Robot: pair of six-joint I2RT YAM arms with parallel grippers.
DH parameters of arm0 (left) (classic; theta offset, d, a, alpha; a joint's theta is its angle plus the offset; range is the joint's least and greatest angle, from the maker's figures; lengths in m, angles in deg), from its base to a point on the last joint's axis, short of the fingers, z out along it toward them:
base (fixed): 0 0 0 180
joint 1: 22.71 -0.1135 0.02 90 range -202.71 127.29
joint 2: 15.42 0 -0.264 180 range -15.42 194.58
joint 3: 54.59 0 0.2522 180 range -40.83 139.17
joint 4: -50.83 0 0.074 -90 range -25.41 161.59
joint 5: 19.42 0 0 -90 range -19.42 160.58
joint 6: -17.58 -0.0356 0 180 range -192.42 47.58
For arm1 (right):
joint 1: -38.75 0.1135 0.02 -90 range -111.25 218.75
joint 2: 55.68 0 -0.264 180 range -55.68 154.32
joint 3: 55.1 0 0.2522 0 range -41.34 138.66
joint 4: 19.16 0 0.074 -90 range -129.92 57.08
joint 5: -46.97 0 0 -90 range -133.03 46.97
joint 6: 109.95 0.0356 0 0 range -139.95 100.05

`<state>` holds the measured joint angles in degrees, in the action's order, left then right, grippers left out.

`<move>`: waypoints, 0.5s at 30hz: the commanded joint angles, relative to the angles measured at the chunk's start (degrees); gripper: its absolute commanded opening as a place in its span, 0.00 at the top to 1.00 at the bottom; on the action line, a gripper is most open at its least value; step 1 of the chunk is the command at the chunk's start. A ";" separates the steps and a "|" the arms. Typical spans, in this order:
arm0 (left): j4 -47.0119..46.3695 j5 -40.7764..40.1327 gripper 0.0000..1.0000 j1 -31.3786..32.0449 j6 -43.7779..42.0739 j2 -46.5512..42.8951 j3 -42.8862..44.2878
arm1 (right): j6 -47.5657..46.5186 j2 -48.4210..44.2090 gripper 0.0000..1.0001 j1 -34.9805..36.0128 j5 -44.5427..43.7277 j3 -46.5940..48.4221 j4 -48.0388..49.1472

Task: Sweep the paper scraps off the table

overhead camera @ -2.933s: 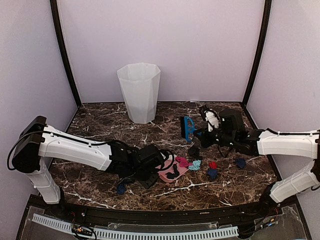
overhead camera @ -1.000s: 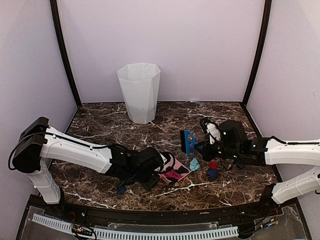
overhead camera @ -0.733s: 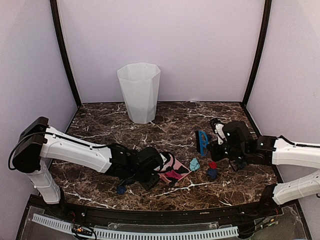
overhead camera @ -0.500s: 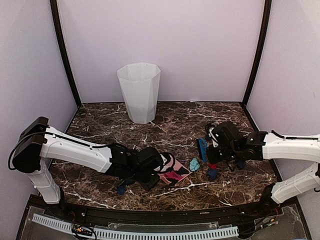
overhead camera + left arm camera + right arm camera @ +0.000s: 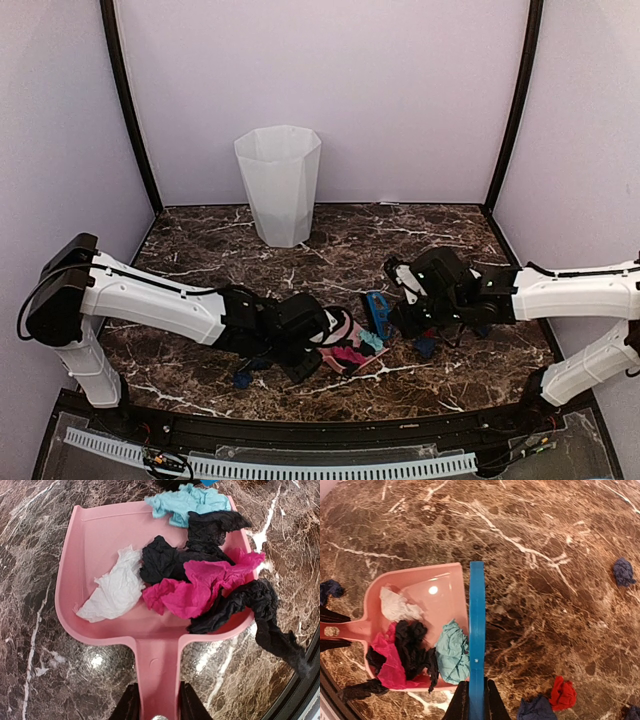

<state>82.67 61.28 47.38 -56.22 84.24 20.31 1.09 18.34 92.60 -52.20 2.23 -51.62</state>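
Left fingers (image 5: 128, 705) clamped the pink dustpan (image 5: 95, 545) handle nr the bench (image 5: 200, 250) front rim; right fingers (image 5: 458, 702) gripped the blue brush (image 5: 476, 620) at its mouth. Paper scraps (image 5: 200, 587) lay inside: teal, black, magenta, white. A red wad (image 5: 563, 692) sat loose on open bench beyond the brush.

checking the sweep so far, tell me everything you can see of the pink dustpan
The dustpan is smooth pink plastic, a shallow tray with raised walls and a flat handle, resting on the table. The left gripper has its jaws shut on the handle. White, black, magenta and teal scraps lie inside; one black scrap trails over its rim. The blue brush stands at its open lip.
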 commanded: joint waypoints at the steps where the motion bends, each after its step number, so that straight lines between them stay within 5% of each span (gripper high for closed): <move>1: 1.47 2.01 1.00 0.58 -1.08 1.25 0.83 | -1.86 -0.74 1.00 0.46 8.54 -1.86 10.06; 15: -11.98 0.53 1.00 0.50 -4.48 -0.21 -3.62 | -2.21 -5.42 1.00 0.37 0.71 -0.86 9.22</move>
<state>74.67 61.96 47.59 -58.97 85.03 18.76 -0.40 16.24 92.62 -47.78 0.31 -43.25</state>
